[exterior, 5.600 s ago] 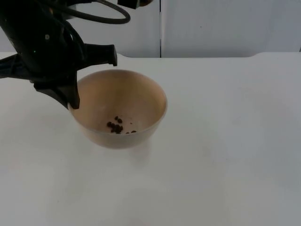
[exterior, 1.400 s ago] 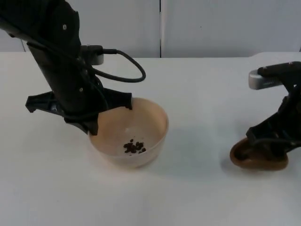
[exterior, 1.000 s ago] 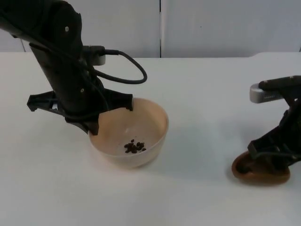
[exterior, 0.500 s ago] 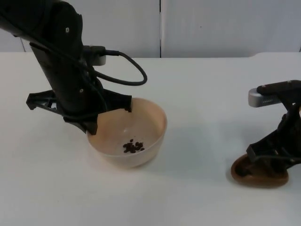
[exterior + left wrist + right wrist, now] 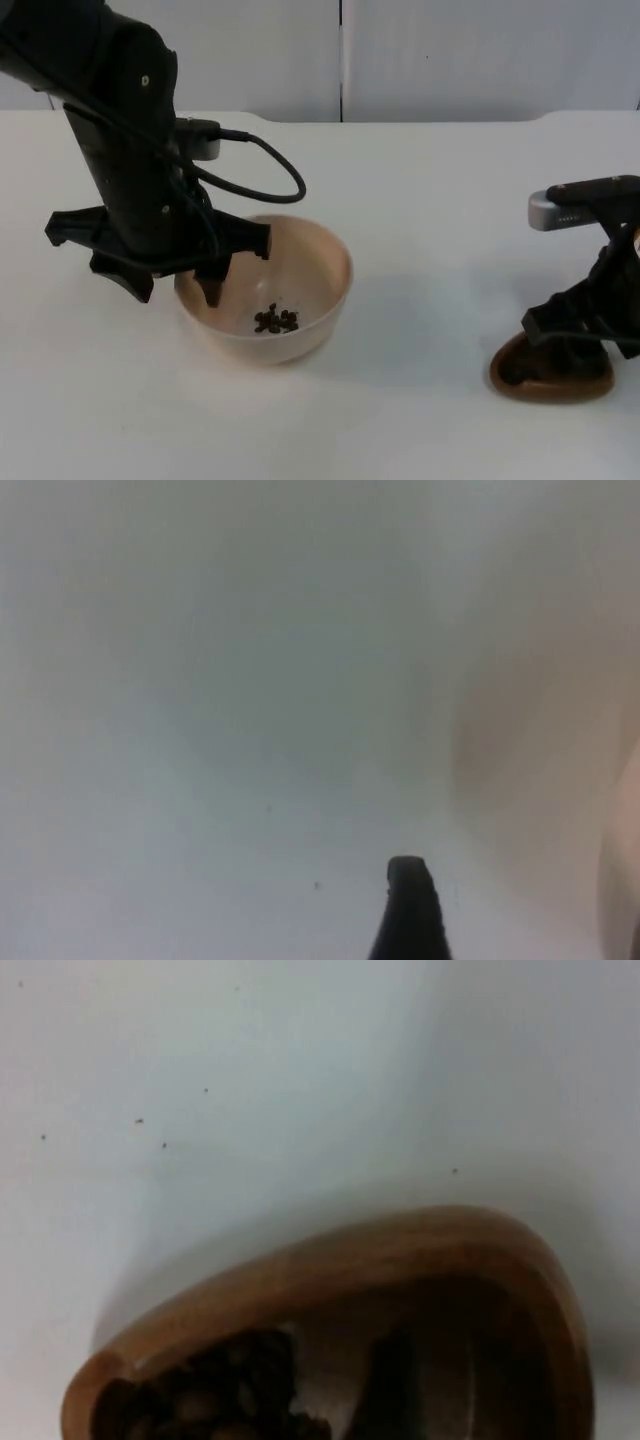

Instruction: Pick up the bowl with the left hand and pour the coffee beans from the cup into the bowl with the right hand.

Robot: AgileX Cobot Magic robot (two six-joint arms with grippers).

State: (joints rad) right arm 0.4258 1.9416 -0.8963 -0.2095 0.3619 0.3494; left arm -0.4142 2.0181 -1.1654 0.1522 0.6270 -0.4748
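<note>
A beige bowl (image 5: 320, 265) stands on the white table with a few coffee beans (image 5: 275, 320) at its bottom. My left gripper (image 5: 173, 290) is open and straddles the bowl's left rim, one finger inside and one outside. In the left wrist view one fingertip (image 5: 410, 915) stands over the table beside the bowl's wall (image 5: 610, 810). A brown wooden cup (image 5: 550, 372) sits on the table at the right, and my right gripper (image 5: 570, 335) hangs directly over it. The right wrist view looks into the cup (image 5: 480, 1250), where more beans (image 5: 200, 1390) lie.
The white table (image 5: 430, 200) stretches between bowl and cup with nothing on it. The grey partition wall (image 5: 450, 50) closes off the far edge. The left arm's cable loops above the bowl's far rim.
My left gripper has opened and let go of the bowl's rim; the bowl sits a little lower and to the left. The right arm and the cup have come down at the right.
</note>
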